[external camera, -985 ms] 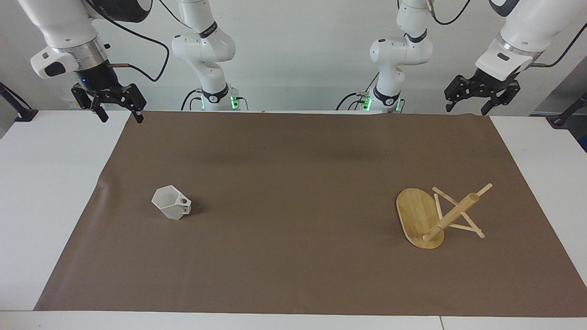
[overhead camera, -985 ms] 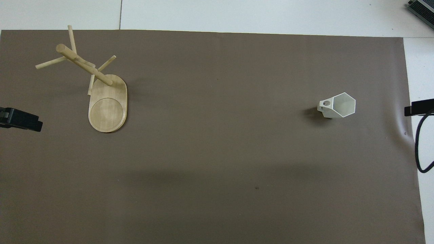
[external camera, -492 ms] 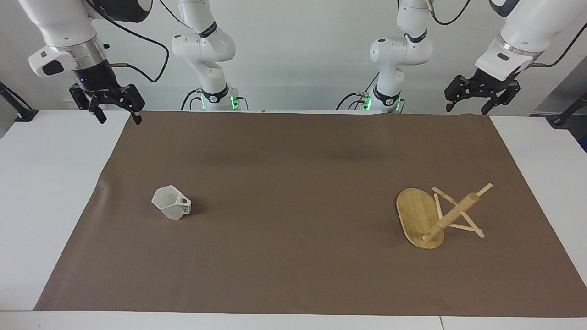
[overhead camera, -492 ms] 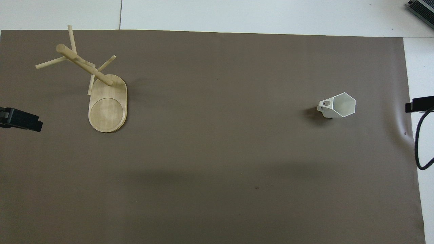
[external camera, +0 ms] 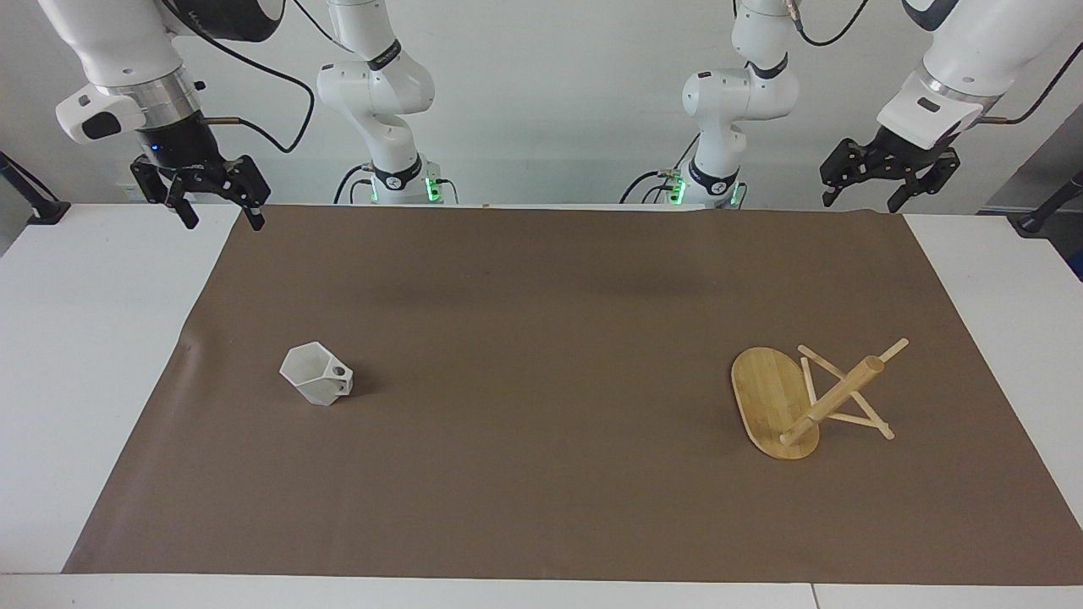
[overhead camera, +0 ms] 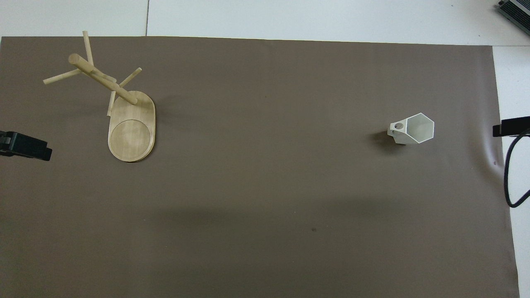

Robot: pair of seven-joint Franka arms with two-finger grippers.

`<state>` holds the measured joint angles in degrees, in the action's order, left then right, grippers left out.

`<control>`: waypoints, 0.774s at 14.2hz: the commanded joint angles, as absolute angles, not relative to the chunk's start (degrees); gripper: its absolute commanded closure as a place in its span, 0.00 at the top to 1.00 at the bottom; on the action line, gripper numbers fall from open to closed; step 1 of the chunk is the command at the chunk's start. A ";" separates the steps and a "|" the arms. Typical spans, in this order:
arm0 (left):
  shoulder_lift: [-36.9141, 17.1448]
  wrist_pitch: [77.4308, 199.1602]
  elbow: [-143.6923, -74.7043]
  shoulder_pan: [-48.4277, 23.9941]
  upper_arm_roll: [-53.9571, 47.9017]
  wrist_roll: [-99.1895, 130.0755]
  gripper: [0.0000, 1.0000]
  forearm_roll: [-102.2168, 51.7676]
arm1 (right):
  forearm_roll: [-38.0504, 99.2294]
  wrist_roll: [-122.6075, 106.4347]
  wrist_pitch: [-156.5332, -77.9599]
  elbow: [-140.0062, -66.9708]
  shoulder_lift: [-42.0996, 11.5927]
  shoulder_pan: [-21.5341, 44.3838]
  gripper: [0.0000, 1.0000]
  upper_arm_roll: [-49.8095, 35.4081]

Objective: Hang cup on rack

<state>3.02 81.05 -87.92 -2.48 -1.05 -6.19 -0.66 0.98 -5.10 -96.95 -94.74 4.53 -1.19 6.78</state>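
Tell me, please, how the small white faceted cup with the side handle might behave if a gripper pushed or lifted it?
The small white faceted cup narrows toward its foot, so a high push would probably tip it. Its flat facets should stop it rolling far. The matte surface looks grippable, and the thin hexagonal rim suggests it is light, perhaps fragile.

No writing, label, brand mark, number or sign can be read anywhere in either view.
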 commanded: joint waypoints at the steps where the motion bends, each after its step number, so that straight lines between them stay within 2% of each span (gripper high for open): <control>1: 4.48 80.95 -89.39 -1.93 -1.23 -5.98 1.00 -0.88 | -0.09 -6.94 -99.74 -96.68 5.36 -1.76 1.00 6.33; 7: 4.48 80.95 -89.39 -1.93 -1.23 -5.98 1.00 -0.88 | -0.09 -8.96 -104.40 -98.69 5.01 -1.85 1.00 6.42; 11: 4.48 80.95 -89.47 -1.93 -1.23 -5.98 1.00 -0.88 | 0.00 -9.49 -106.69 -99.14 2.12 -2.02 1.00 6.86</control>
